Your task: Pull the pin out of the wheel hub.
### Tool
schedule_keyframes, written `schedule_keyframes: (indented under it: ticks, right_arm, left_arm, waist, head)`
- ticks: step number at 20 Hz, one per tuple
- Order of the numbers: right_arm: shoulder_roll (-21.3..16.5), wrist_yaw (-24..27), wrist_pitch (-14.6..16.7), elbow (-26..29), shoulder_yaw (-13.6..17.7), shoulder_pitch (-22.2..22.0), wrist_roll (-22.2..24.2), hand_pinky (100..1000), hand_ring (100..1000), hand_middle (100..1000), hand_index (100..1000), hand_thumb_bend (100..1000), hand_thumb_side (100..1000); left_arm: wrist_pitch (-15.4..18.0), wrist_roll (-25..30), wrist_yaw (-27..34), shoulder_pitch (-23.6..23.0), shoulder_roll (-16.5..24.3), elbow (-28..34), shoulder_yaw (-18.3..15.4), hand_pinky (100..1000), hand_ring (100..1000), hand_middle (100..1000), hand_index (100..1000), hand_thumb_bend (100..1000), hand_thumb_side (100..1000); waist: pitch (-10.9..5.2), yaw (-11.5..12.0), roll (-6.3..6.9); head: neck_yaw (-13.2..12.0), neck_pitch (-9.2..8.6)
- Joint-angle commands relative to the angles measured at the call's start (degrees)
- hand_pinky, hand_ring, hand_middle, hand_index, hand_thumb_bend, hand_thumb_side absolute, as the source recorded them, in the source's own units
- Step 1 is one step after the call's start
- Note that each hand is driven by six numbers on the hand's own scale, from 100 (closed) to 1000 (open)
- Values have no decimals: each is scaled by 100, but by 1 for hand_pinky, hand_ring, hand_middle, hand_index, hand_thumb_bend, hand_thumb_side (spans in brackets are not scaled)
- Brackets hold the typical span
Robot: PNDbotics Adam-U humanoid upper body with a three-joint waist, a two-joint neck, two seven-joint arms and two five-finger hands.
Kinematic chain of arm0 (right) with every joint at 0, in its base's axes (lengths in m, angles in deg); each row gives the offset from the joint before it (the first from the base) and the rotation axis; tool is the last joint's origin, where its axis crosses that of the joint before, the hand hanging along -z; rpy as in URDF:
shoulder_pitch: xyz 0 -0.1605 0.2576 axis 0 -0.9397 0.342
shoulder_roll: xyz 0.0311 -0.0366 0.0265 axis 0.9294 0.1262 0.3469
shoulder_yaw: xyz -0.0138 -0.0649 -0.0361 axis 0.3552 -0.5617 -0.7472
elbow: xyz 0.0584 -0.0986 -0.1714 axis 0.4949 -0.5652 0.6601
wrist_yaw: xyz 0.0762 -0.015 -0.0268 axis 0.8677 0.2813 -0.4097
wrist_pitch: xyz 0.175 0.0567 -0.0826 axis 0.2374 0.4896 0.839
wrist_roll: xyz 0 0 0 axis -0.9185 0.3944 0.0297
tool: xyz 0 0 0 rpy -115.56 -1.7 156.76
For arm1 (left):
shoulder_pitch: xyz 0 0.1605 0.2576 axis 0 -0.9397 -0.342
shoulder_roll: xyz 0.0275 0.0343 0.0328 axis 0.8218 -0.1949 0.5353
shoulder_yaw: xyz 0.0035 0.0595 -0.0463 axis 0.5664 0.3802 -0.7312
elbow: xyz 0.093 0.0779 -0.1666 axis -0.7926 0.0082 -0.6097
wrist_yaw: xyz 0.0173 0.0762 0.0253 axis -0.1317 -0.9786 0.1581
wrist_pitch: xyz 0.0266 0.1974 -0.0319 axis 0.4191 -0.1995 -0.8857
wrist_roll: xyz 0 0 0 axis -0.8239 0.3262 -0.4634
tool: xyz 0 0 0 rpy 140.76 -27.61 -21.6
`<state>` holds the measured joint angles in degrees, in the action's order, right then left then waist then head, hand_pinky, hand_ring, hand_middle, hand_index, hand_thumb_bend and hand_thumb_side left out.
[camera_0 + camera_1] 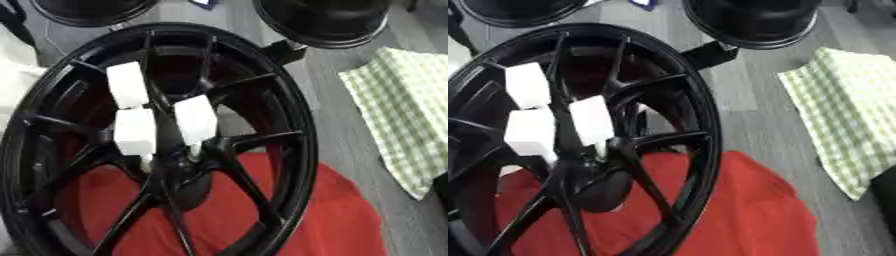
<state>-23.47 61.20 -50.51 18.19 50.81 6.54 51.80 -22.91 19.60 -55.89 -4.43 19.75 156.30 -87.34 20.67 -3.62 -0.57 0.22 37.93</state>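
A large black spoked wheel (289, 125) stands tilted and fills the left of both views. Its hub (175, 172) sits low in the middle. Three white block-shaped pin heads stand out from the hub toward me: one at the upper left (127, 85), one below it (136, 131), one to the right (194, 120). Pale thin stems run from the lower two down into the hub. No hand touches any pin. A dark shape (885, 200) at the right edge looks like part of my right hand or arm. My left hand shows nowhere.
A red cloth (341, 215) lies under the wheel's lower part. A green-and-white checked cloth (402, 110) lies on the grey floor at the right. Two more black wheels (324, 20) (92, 10) stand along the far edge.
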Motion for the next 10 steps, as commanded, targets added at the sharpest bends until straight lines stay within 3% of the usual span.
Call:
schedule_keyframes:
  ticks: [1,4,7,10]
  right_arm:
    - [-189,208,-105,-18,66,57,-226,968,1000,1000,1000,100,809]
    - [-204,359,-153,-36,64,44,-419,957,1000,1000,1000,100,803]
    - [-209,409,-218,-37,92,60,-643,907,946,889,928,100,768]
    - [-212,428,-366,6,61,55,-917,907,946,889,928,100,768]
  left_arm:
    - [11,18,32,89,149,70,-25,750,773,778,815,256,945]
    - [12,12,35,90,150,68,-27,750,773,778,815,256,945]
    - [13,14,32,97,151,71,-24,749,772,778,814,255,944]
    - [12,18,29,103,150,73,-22,749,772,778,814,255,944]
  waist:
    - [-173,-1,-9]
    - [-173,2,-10]
    - [-176,3,-10]
    - [-176,7,-10]
  head:
    - [27,-35]
    - [30,-29]
    - [32,-24]
    - [35,-25]
